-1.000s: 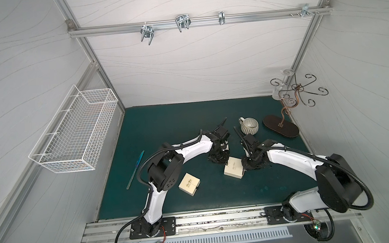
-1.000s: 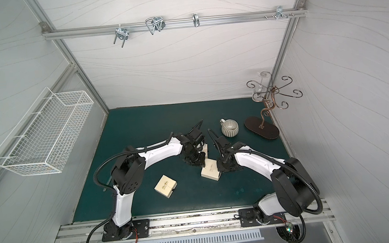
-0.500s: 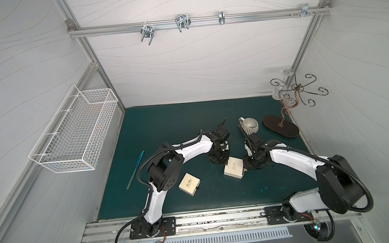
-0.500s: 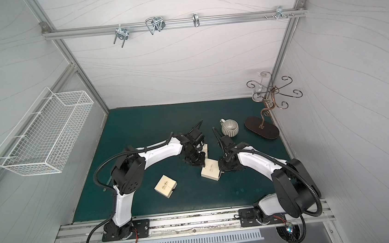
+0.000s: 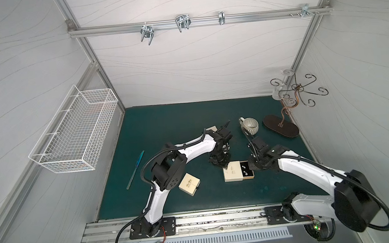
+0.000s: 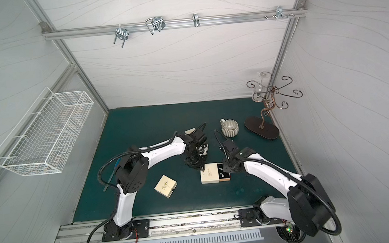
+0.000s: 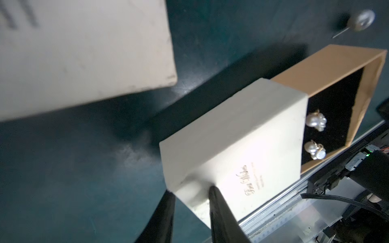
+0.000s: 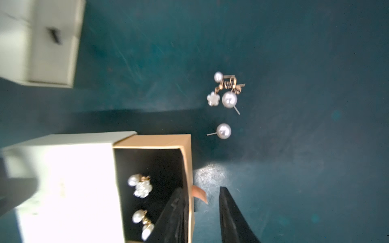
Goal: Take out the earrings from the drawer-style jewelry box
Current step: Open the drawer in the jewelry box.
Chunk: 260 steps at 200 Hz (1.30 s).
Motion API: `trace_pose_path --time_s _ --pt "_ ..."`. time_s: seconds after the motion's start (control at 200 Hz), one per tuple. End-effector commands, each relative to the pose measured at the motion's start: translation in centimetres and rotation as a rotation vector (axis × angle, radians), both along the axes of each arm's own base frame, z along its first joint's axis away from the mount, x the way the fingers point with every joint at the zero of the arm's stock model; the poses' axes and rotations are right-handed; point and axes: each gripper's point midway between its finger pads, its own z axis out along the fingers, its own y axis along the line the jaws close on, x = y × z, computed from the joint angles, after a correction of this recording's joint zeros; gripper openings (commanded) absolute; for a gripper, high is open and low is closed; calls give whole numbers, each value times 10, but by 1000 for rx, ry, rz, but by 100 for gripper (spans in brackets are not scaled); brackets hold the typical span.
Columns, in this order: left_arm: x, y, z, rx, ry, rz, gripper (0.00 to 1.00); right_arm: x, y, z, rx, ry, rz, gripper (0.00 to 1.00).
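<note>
The jewelry box [image 5: 233, 174] lies mid-mat, a cream sleeve [image 7: 242, 136] with its tan, black-lined drawer [image 8: 151, 140] slid partly out toward the right arm. Two pearl earrings [image 8: 140, 185] rest inside the drawer [image 7: 328, 63]. Several more earrings [image 8: 226, 92] lie loose on the green mat just beyond the drawer. My left gripper [image 7: 190, 190] has its fingers apart at the sleeve's back left corner. My right gripper [image 8: 201, 189] is open, one finger inside the drawer against its front wall and the other outside, apart from the wall. A tan pull tab [image 8: 199, 194] sits between them.
A second closed cream box [image 5: 189, 183] lies left of the open one, and a third [image 5: 212, 128] sits behind the left wrist. A ribbed mug [image 5: 249, 126] and a jewelry stand [image 5: 281, 126] are at the back right. A blue stick [image 5: 136, 168] lies at left.
My right gripper has shifted a little to the right and the drawer now shows further out of the sleeve. The left gripper has stayed on the box.
</note>
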Motion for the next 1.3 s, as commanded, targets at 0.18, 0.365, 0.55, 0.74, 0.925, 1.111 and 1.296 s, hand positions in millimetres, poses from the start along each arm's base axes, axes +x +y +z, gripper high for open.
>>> trace_pose_path --time_s 0.18,0.365,0.55,0.74,0.925,1.111,1.296 --pt "22 104 -55 374 -16 172 30 -19 -57 -16 -80 86 -183 32" --pt "22 106 -59 392 -10 169 29 -18 -62 -14 -47 79 -219 32" --pt "24 94 -52 324 -18 169 30 -16 -54 -15 -11 79 -189 32" --pt "24 52 -13 67 -53 97 36 -11 -33 -8 105 44 -141 32" --pt "9 17 37 -163 -63 -29 40 -8 -11 3 186 -12 -66 32" --pt "-21 -10 48 -257 -18 -194 44 -10 0 3 211 -10 -24 31" --pt "-34 -12 26 -166 62 -235 49 -10 6 3 206 -7 1 32"
